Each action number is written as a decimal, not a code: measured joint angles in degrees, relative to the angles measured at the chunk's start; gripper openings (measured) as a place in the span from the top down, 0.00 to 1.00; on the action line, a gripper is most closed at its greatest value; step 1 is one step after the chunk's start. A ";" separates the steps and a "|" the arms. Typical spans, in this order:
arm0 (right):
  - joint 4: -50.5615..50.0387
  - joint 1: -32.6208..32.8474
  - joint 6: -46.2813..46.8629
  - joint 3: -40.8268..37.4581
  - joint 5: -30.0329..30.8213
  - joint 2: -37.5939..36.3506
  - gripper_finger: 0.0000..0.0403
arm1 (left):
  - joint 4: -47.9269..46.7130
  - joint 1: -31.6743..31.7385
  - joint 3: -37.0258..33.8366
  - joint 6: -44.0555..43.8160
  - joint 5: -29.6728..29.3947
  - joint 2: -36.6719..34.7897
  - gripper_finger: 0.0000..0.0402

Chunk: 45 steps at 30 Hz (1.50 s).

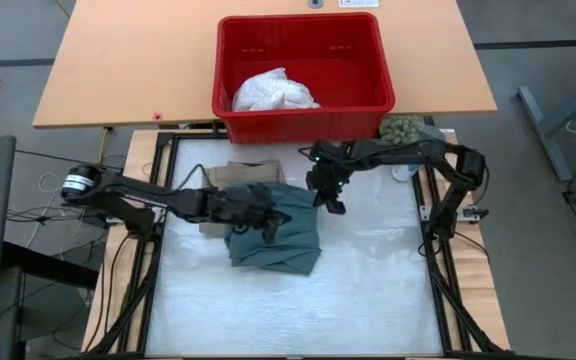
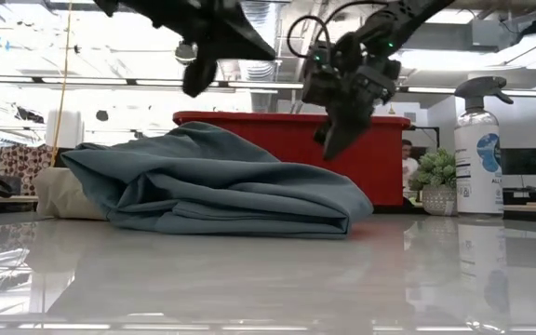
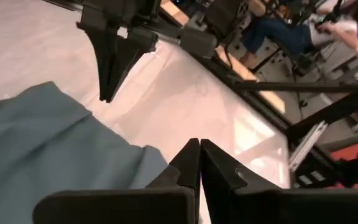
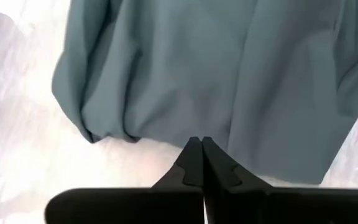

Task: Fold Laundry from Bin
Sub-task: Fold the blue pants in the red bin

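The dark teal-green garment [image 1: 280, 240] lies folded in a thick bundle on the white table top, and its far left part rests on the beige-khaki garment [image 1: 243, 172]. A white garment [image 1: 273, 92] lies inside the red bin [image 1: 308, 125] at the far edge. My left gripper [image 2: 196, 86] hangs shut above the teal bundle [image 2: 221, 181], clear of it. My right gripper [image 2: 328, 147] is shut as well. It hangs slanting down over the bundle's far right corner without touching. In each wrist view the shut fingertips [image 3: 199, 148] [image 4: 197, 147] hold nothing.
A spray bottle [image 2: 480, 149] and a small potted plant [image 2: 435, 186] stand at the table's far right. A wooden table [image 1: 128, 60] carries the bin. A seated person [image 3: 278, 31] shows in the room beyond. Bare table top [image 1: 298, 310] lies on the near side.
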 joint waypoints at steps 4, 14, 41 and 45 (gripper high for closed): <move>3.22 -0.84 1.01 -2.74 0.09 -0.62 0.95 | 7.16 2.57 0.00 2.00 4.04 6.50 1.00; 8.22 -1.50 2.15 -3.28 0.68 -0.05 0.96 | 11.24 3.49 3.86 0.77 10.96 20.31 1.00; 21.59 0.97 2.34 -11.96 2.83 0.52 0.95 | -11.94 0.86 17.84 3.12 4.58 28.02 1.00; 22.40 1.20 2.29 -11.93 5.33 1.02 0.95 | -11.13 0.52 17.84 2.94 6.26 28.02 1.00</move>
